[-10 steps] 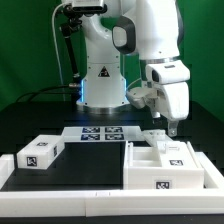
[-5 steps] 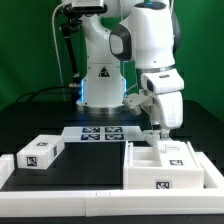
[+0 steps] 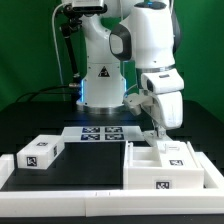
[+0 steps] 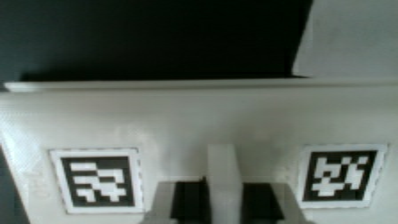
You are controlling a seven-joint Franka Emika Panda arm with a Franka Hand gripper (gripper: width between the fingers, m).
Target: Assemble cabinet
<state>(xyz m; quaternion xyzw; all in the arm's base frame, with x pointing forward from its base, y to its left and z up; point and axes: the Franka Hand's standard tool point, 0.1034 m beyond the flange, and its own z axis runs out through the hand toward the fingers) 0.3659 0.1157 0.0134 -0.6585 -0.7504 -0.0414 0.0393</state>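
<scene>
**Inspector:** Position of the cabinet?

**Recorder:** It lies on the black table at the exterior view's right, open side up, with its inner partitions visible. One coded tag faces the camera on its front wall. In the wrist view a separate white piece with an upright ridge fills the lower part of the picture, with a left tag and a right tag on it.

**Inspector:** And the gripper?

**Recorder:** It points downward at the separate white piece behind the cabinet, at its ridge. Contact cannot be confirmed.

**Inspector:** Finger state?

**Recorder:** Nearly closed; whether they are still closing, I cannot tell. In the exterior view the fingers are too small to separate. The wrist view shows two dark shapes flanking a narrow white ridge, blurred.

**Inspector:** Change since the earlier pictures?

**Recorder:** Against one second ago, the arm has swung toward the exterior view's left, and the gripper sits slightly lower and further left, over the white piece behind the cabinet. Against half a second ago, the gripper has gone from open to nearly closed. The cabinet lies where it did.

**Inspector:** Other items?

**Recorder:** A white tagged block lies at the exterior view's left, well apart from the cabinet and unmoved. The marker board lies flat between them, further back, in front of the arm's base.
</scene>
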